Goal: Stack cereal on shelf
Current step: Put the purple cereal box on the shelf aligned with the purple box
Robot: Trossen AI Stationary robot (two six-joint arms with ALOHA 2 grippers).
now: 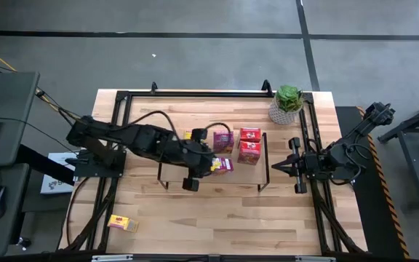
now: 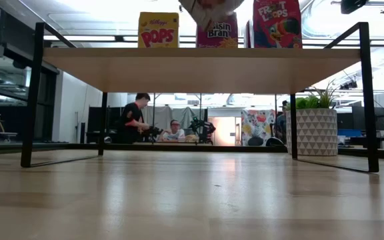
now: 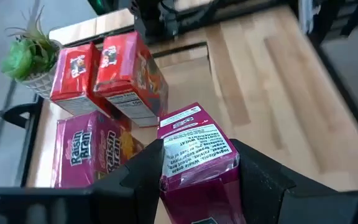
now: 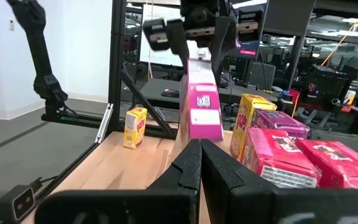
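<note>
My left gripper point(image 1: 217, 166) reaches over the shelf point(image 1: 167, 173), a light-wood board on black wire legs, and is shut on a magenta cereal box point(image 3: 197, 155). Standing on the board are two red boxes point(image 3: 132, 71) point(image 3: 73, 74), a magenta Raisin Bran box point(image 3: 92, 155) and a yellow Pops box point(image 2: 159, 30). Another yellow box point(image 1: 122, 223) lies on the tabletop near the near left corner. My right gripper point(image 4: 201, 149) is shut and waits off the shelf's right end, touching nothing. My left gripper pinches the magenta box near its upper end point(image 4: 199, 62), one finger point(image 3: 135, 174) on each opposite side. The fingers come from above, pointing down. The box hangs below them, nearly upright with a slight tilt, above the shelf board; its lower end shows just above my right gripper's fingertips in its wrist view.
A potted green plant point(image 1: 288, 102) stands at the tabletop's far right, beyond the shelf's right end. The black table frame point(image 1: 195, 93) runs along the edges. People sit in the room behind the table point(image 2: 139, 120). Bare wood lies near the front edge.
</note>
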